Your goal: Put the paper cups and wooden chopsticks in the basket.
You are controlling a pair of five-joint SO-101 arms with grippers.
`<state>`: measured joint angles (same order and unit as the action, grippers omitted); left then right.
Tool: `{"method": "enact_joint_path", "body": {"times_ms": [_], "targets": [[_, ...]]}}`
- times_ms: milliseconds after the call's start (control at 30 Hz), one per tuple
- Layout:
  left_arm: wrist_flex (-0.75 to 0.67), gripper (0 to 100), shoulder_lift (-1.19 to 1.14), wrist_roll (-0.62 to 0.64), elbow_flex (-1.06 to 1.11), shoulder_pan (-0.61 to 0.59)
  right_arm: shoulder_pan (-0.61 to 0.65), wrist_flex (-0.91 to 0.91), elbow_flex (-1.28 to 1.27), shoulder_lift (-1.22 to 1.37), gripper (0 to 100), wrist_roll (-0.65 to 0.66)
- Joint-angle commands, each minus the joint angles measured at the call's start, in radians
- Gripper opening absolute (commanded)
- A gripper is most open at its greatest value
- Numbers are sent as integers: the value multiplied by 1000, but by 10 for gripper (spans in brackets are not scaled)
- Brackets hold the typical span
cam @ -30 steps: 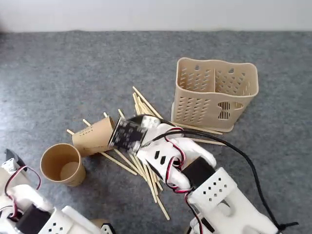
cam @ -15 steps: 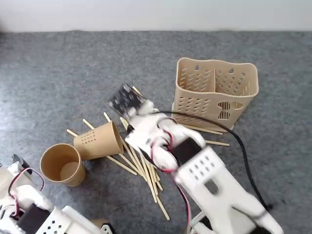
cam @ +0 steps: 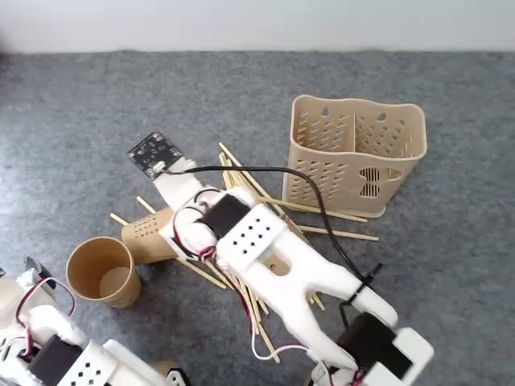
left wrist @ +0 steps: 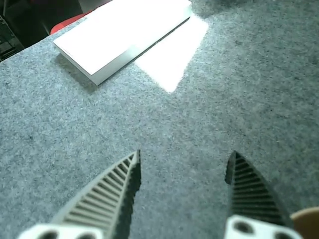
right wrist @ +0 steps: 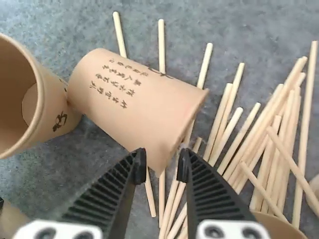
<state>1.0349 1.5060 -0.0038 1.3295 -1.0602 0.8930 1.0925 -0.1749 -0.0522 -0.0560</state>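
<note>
Your right gripper (right wrist: 160, 157) hangs over the lying paper cup (right wrist: 134, 109), at the end that points to the heap of wooden chopsticks (right wrist: 269, 139). Its jaws stand only a little apart, and the edge of the cup shows in the narrow gap. They do not clamp it, as far as I can judge. I think such a small opening is meant to take the thin wall of the cup, not its whole body.

The cup lies on its side across some chopsticks, just against the upright paper cup (right wrist: 25, 109), so a pull may disturb both. The basket (cam: 322, 173) stands apart, beyond the chopsticks, and I see no cup or stick inside it.

Your left gripper (left wrist: 182, 159) is low over the bare grey mat (left wrist: 199, 99). Its jaws are wide apart and hold nothing, probably to keep out of the way.
</note>
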Motion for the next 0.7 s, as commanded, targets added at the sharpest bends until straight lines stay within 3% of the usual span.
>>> {"method": "enact_joint_path", "body": {"times_ms": [0, 300, 467, 667], "targets": [[-6, 265, 11, 8, -7, 2, 8, -1, 91, 38, 125, -11], [-5, 265, 11, 8, -7, 2, -8, -19, 184, 213, 122, -11], [-5, 265, 11, 8, -7, 2, -5, -21, 196, 219, 2, 18], [-5, 265, 11, 8, -5, 2, -10, 24, 206, 186, 9, 63]]}}
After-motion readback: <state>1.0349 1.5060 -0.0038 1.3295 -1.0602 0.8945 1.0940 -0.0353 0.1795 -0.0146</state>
